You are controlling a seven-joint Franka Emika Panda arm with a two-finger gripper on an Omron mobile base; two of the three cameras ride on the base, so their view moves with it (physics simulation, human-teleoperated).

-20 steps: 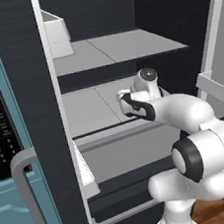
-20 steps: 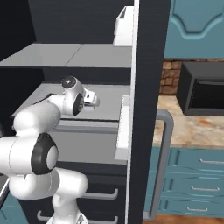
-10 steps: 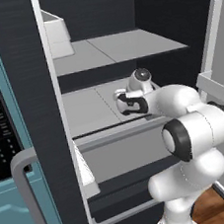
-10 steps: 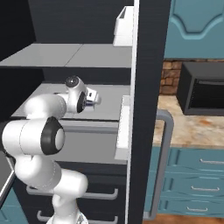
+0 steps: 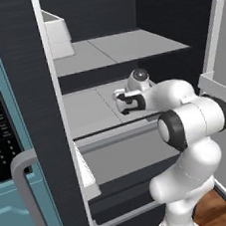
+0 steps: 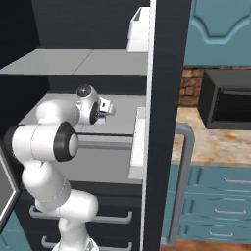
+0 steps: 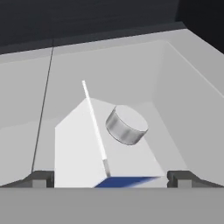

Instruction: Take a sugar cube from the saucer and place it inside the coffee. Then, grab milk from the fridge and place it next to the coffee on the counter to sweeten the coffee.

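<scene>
Fridge [image 5: 127, 48] shelf — milk [image 7: 105, 148] between pincer [image 7: 109, 179] tips

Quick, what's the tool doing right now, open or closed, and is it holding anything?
Tool: open, its fingertips set on either side of the milk on the fridge shelf; not closed on it, holding nothing.

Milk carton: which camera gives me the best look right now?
The hand view: the milk sits close, between the open gripper's fingertips, gabled top, grey cap and blue band clear. The right base view shows just a blue-and-white sliver past the hand. In the left base view the hand hides it.
</scene>
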